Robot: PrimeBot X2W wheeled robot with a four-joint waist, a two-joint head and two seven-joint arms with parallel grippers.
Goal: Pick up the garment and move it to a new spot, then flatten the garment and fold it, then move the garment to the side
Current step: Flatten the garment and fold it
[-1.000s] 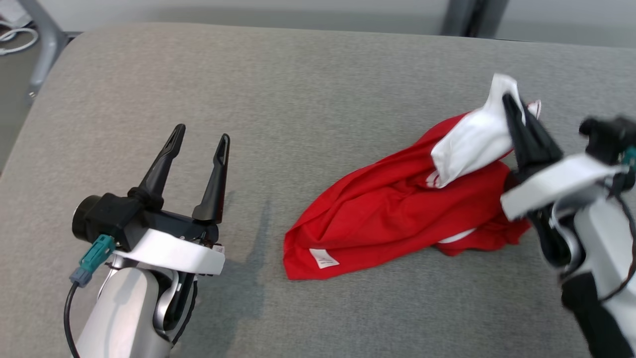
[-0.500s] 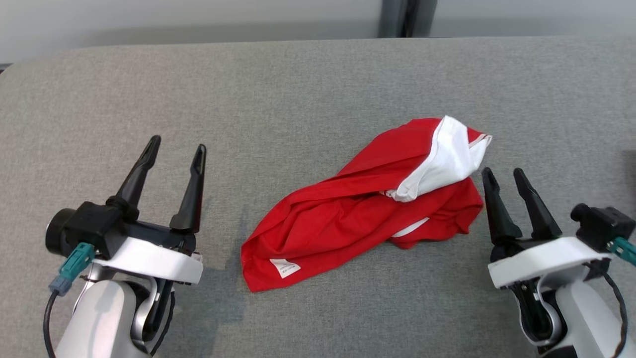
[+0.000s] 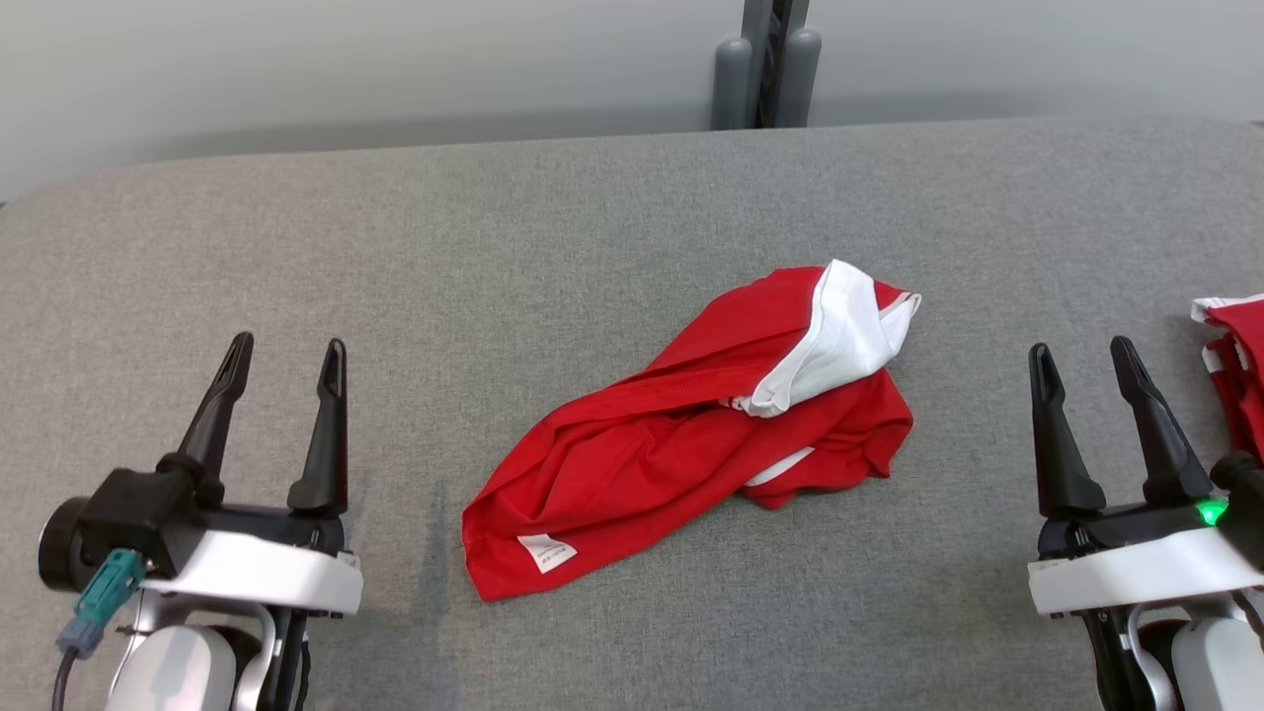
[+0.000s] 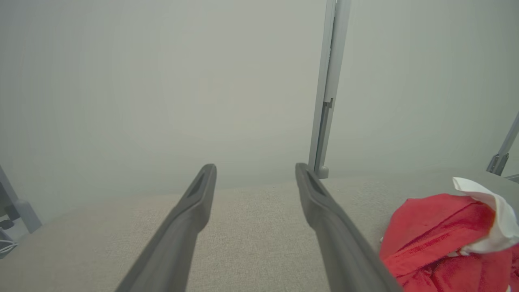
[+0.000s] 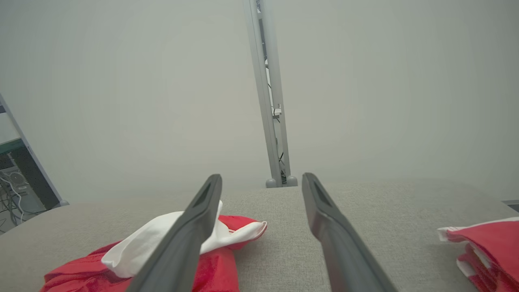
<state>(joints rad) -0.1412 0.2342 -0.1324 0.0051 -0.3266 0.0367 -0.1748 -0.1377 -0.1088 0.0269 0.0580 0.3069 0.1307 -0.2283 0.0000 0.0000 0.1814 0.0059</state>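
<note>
1. A second earlier the right jaws had been clamped on the white part of the garment (image 3: 681, 444) and held it up. Now they had let go, stood wide apart and had drawn back, with nothing between them.
2. The left jaws had stayed wide open and empty throughout.
3. The garment lay as a crumpled red heap on the grey desk (image 3: 395, 247). It sat between the two sets of jaws, touching neither, its white fold turned toward the right jaws.
4. I took the move to a new spot as done. Flattening looked like the next step, and both arms were free for it.
5. From above, the head view gave the whole outline and a white label (image 3: 546, 553) at the corner nearest the left jaws.
6. The right wrist view, low and edge-on, put the white fold (image 5: 134, 247) just left of its jaws and partly behind one finger. A second red pile (image 5: 486, 243) lay well off to their right.
7. The left wrist view put the garment (image 4: 442, 235) off to the right of its jaws, with bare desk between them.
</note>
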